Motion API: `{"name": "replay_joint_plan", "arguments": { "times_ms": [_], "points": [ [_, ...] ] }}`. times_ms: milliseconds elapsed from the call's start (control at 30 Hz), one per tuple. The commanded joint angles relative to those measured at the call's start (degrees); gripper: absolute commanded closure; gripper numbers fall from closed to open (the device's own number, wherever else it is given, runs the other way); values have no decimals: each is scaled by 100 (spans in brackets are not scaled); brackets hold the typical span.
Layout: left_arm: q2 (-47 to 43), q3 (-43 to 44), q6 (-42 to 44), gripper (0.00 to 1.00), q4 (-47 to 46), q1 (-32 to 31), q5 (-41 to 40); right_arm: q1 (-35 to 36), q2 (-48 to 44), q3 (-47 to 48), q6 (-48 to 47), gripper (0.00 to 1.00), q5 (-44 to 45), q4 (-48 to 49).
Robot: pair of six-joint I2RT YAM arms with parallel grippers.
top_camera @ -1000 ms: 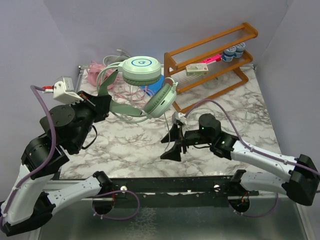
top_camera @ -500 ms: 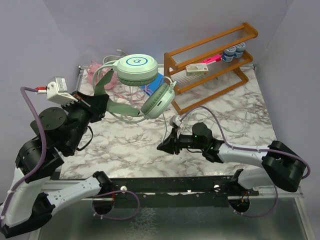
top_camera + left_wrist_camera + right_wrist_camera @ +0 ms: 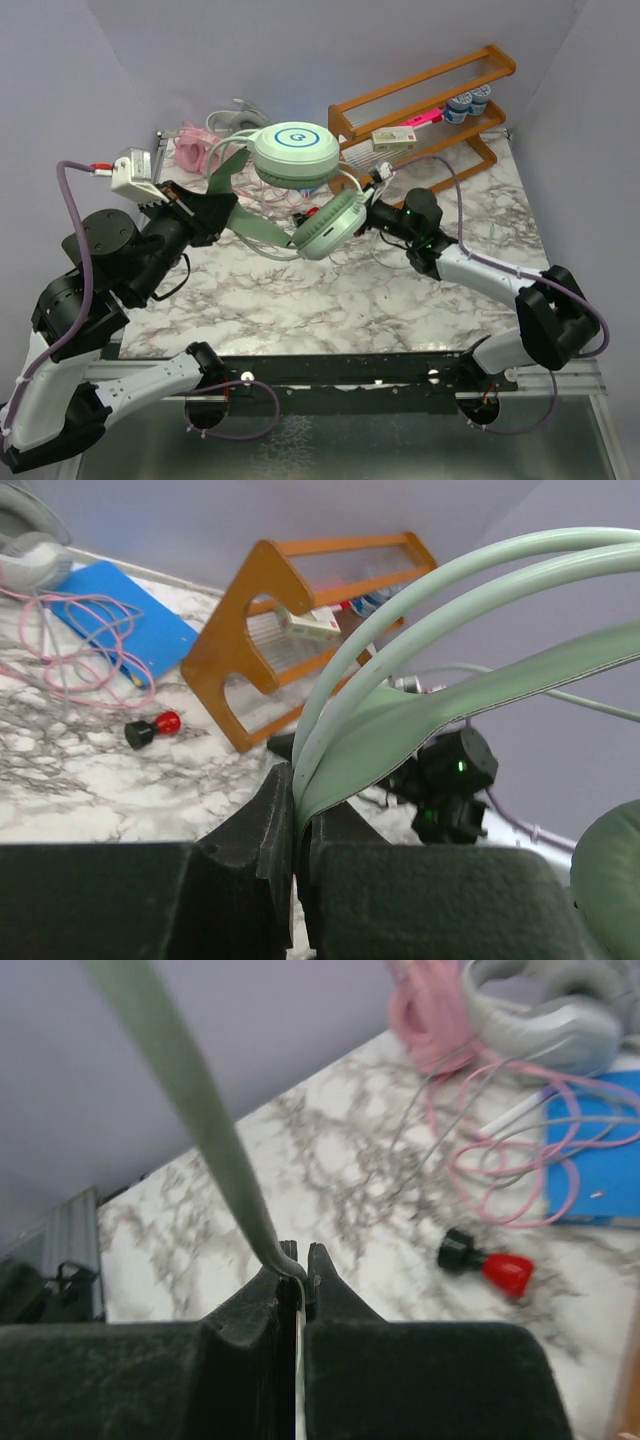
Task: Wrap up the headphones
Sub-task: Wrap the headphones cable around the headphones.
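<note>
Two grips mark the winding step: the left gripper (image 3: 296, 815) clamps the headband (image 3: 440, 695) of the mint green headphones (image 3: 293, 153), aloft above the table (image 3: 300, 300), while the right gripper (image 3: 300, 1265) pinches their thin cable (image 3: 215, 1150) (jaws nearly touching), which next probably wants looping round the headband, kept taut.

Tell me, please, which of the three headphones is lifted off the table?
The mint green headphones, clamped in the left gripper; pink headphones and grey headphones lie behind.
</note>
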State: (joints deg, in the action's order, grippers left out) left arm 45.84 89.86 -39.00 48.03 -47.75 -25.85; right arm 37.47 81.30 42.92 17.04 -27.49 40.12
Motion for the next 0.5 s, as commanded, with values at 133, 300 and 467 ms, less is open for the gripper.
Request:
{"name": "replay_joint_plan", "arguments": {
  "times_ms": [133, 300, 467],
  "points": [
    [423, 84, 224, 100, -175, -24, 1838, -1147, 662, 2318, -191, 100, -357, -1522],
    [455, -107, 362, 100, -155, -25, 1566, -1441, 477, 2871, -418, 99, 27, -1908],
    [504, -304, 544, 100, -5, -24, 1064, -1488, -155, 2839, -810, 99, 1032, -2277]
  ]
}}
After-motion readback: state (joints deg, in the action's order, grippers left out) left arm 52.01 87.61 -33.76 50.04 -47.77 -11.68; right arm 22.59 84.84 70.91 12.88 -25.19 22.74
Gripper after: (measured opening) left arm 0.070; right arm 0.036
